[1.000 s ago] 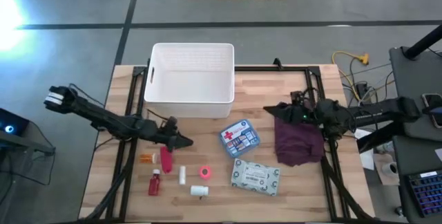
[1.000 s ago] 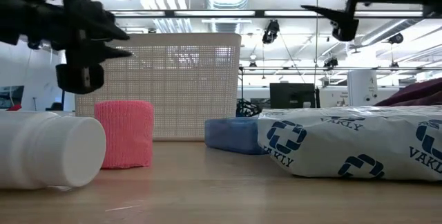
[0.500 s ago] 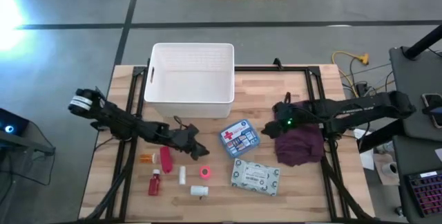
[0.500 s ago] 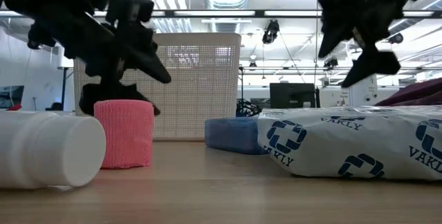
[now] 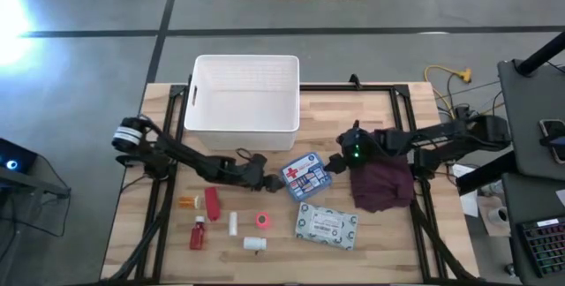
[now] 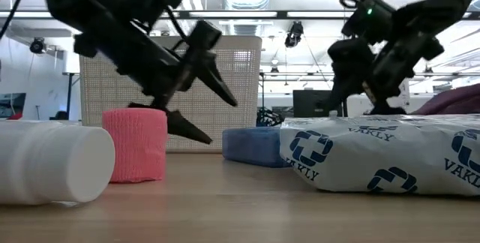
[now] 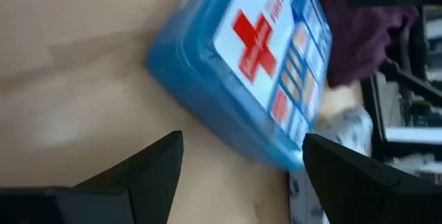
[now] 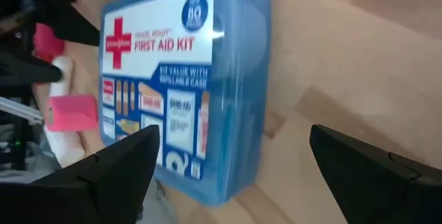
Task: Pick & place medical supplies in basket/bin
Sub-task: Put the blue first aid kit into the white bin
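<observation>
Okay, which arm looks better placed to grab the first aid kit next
Close call, probably the left. Both open end effectors flank the first aid kit: the left end effector is low beside its edge, fingers already straddling a corner in its wrist view. The right end effector also faces it, with the maroon cloth close behind.

Two dark arms, green-lit right wrist (image 5: 356, 154)

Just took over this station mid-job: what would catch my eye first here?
The blue first aid box at mid-table, with both arms closing on it: the left gripper and right gripper flank it, fingers open. The white basket sits empty behind it, while small bottles lie untouched near the front left.
</observation>
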